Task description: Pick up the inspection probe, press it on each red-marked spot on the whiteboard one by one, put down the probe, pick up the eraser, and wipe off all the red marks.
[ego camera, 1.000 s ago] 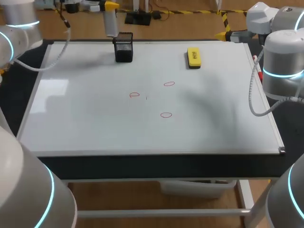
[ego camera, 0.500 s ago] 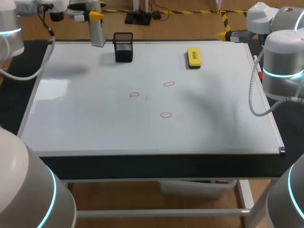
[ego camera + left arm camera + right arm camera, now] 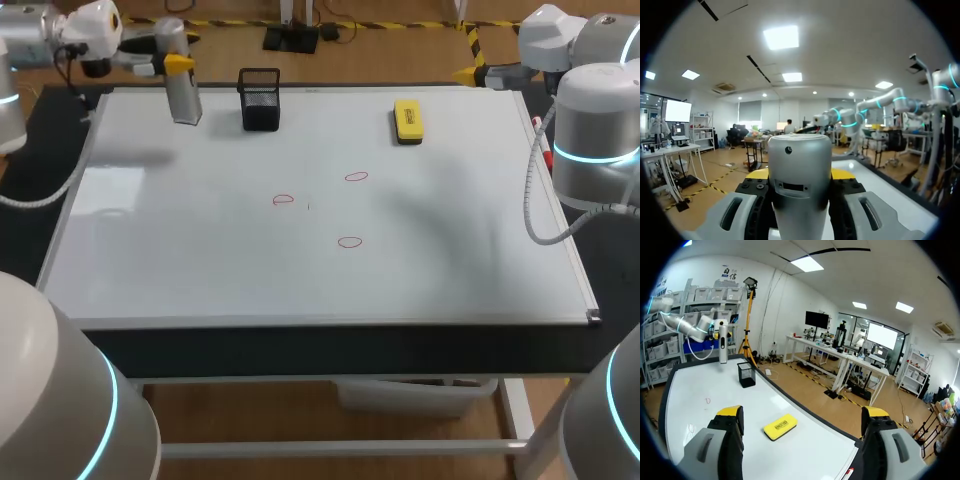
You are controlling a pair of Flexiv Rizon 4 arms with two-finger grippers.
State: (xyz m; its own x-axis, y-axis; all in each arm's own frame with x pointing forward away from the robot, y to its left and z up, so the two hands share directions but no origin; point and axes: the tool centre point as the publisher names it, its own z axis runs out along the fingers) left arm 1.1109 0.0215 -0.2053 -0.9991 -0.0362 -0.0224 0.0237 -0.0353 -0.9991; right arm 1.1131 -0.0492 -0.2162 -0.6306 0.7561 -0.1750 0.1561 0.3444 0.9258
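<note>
Silver probe [image 3: 182, 95] is clamped in my left hand [image 3: 178, 65] over the whiteboard's [image 3: 200, 270] far-left area, well apart from the red marks [image 3: 283, 199], so I judge pressing, set-down and wiping with the eraser [image 3: 408, 120] outstanding; right hand [image 3: 802, 415] gapes wide, empty.

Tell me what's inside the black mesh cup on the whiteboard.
Nothing sticks out of the black mesh cup; its open top shows only dark mesh. The near wall hides its floor. The probe is outside, in the left end effector.
</note>
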